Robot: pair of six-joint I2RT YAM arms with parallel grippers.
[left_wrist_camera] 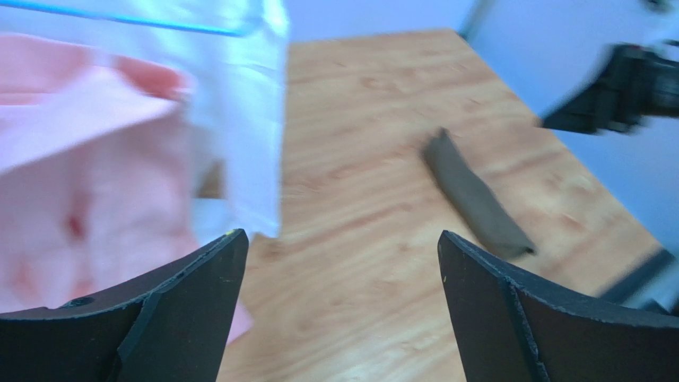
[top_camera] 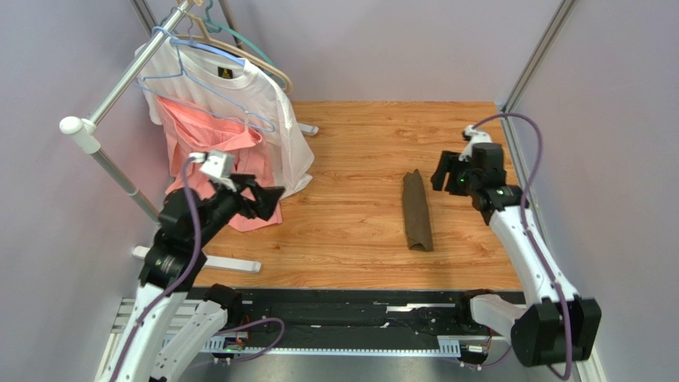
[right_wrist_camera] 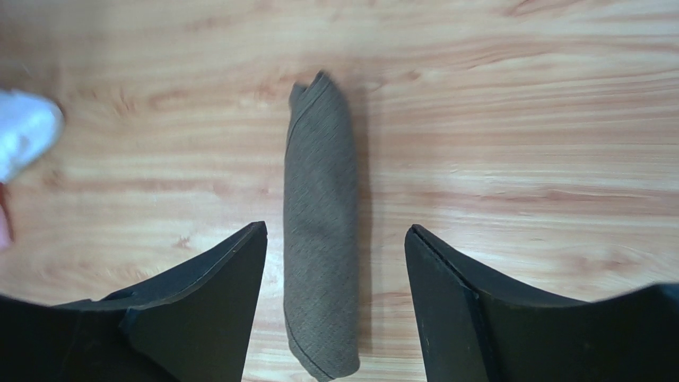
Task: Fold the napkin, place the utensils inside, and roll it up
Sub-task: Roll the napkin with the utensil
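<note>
From my station the widest thing I see is the light wood-grain desk [top_camera: 359, 239], walled in by pale lilac panels. At its far left corner a white T-shirt on a blue hanger [top_camera: 255, 103] hangs from a metal rail, with a pink garment [top_camera: 209, 142] hanging in front of it. My left arm [top_camera: 171, 255] rises from its base at the near left and bends inward, its wrist level with the lower edge of the pink garment. My right arm [top_camera: 526, 247] climbs from the near right corner and reaches toward the far right of the desk, the wrist tipped down. The dark olive-brown woven napkin [top_camera: 417, 211] lies flat on the desk right of centre as a narrow roll, its length running from near to far. It is well apart from the hanging clothes and just left of the right wrist. The left hand [left_wrist_camera: 339, 239] is spread to its widest, pinching nothing, raised off the desk beside the clothes. The right hand [right_wrist_camera: 335, 229] is only part open and empty. It hangs above the roll, which its camera shows lying between the two black fingers [right_wrist_camera: 199, 294], with bare desk on either side.
</note>
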